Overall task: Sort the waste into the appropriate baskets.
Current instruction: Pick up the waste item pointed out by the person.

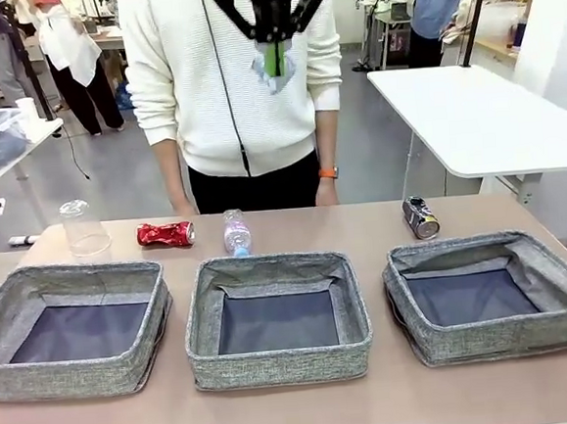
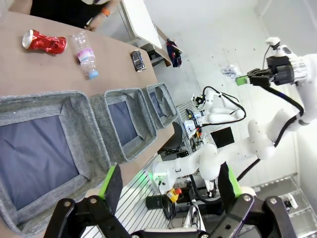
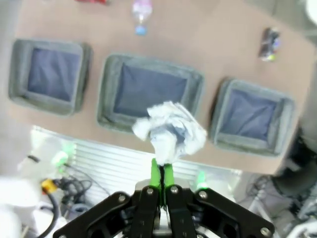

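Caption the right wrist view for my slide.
Right gripper pinches a crumpled white paper ball high over three grey fabric baskets.

Grey woven baskets [image 1: 281, 365], red can [image 1: 165, 234]

- Counter [image 1: 300, 417]: smooth, matt top in a pale brown wood tone.
- Left basket [image 1: 75, 376], middle basket [image 1: 281, 364], right basket [image 1: 495, 338]: coarse grey woven cloth with soft walls. The dark flat bottoms look smoother.
- Crushed red can [image 1: 165, 234]: thin metal, glossy and dented.
- Dark can [image 1: 421, 218]: metal, shiny at the rim.
- Bottle [image 1: 236, 232]: clear glossy plastic with a pink label.
- Cup [image 1: 83, 228]: thin clear plastic.
- Paper ball [image 3: 171, 130]: white paper, matt and heavily creased.
- Right pincer [image 3: 161, 167]: black, matt hard parts. The green pads look rubbery.
- Left pincer [image 2: 169, 171]: same black finish, with green pads.
- Person's sweater [image 1: 195, 91]: white ribbed knit.
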Motion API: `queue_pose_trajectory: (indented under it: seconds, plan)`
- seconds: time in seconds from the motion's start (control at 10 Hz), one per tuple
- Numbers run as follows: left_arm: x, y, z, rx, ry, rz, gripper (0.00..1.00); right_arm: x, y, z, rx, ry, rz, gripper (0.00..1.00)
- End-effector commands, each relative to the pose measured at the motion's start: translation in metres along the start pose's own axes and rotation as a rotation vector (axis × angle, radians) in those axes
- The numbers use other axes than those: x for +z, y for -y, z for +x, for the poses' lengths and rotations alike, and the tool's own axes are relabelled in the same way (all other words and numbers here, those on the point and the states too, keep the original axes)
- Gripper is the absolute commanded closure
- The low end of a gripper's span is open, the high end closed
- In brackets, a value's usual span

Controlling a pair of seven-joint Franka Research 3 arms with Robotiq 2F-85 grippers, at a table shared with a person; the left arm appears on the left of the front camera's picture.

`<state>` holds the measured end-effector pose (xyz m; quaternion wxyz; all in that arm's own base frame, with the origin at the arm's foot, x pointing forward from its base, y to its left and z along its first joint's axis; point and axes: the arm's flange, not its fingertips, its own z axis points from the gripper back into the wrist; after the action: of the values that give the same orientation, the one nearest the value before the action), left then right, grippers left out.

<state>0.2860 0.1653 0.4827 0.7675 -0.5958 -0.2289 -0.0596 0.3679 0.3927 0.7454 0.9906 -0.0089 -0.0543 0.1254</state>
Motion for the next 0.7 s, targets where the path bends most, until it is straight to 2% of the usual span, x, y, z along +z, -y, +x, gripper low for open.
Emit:
queue_pose_trajectory:
  seconds: [0.0, 0.3, 0.4, 0.6]
  plan:
    - [0.000, 0.002, 0.001, -0.022, 0.007, -0.016, 0.00, 0.055, -0.031, 0.027, -0.026, 0.019, -0.073, 0.99]
    - [0.000, 0.002, 0.001, -0.022, 0.007, -0.016, 0.00, 0.052, -0.030, 0.032, -0.044, 0.044, -0.077, 0.99]
    - [0.000, 0.002, 0.001, -0.022, 0.007, -0.016, 0.00, 0.029, -0.011, 0.002, 0.000, 0.036, -0.060, 0.99]
    - [0.000, 0.002, 0.001, -0.022, 0.007, -0.016, 0.00, 0.029, -0.011, 0.002, 0.000, 0.036, -0.060, 0.99]
